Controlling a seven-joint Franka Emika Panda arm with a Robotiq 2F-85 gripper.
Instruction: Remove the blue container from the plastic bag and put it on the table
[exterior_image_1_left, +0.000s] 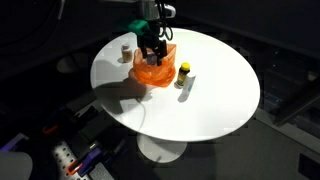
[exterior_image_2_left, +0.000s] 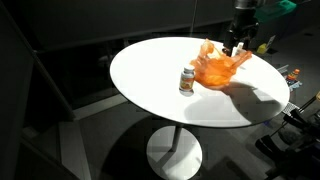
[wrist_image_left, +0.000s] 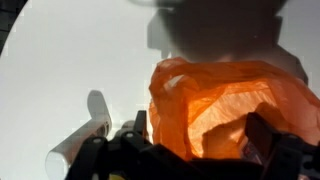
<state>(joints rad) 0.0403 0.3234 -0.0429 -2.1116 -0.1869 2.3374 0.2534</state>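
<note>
An orange plastic bag (exterior_image_1_left: 156, 72) sits crumpled on the round white table (exterior_image_1_left: 215, 100); it shows in both exterior views (exterior_image_2_left: 215, 68) and fills the lower right part of the wrist view (wrist_image_left: 220, 100). The blue container is partly hidden; I can see some of it inside the bag. My gripper (exterior_image_1_left: 152, 50) hangs straight down over the bag's top (exterior_image_2_left: 238, 42). In the wrist view its two dark fingers (wrist_image_left: 200, 135) stand wide apart with the bag's upper folds between them. It is open and holds nothing that I can see.
A small bottle with a yellow cap (exterior_image_1_left: 184, 74) stands beside the bag (exterior_image_2_left: 187, 80). A white bottle (exterior_image_1_left: 126, 50) stands on the same side of the bag, close to my left finger in the wrist view (wrist_image_left: 78, 148). The table edge is near the bag.
</note>
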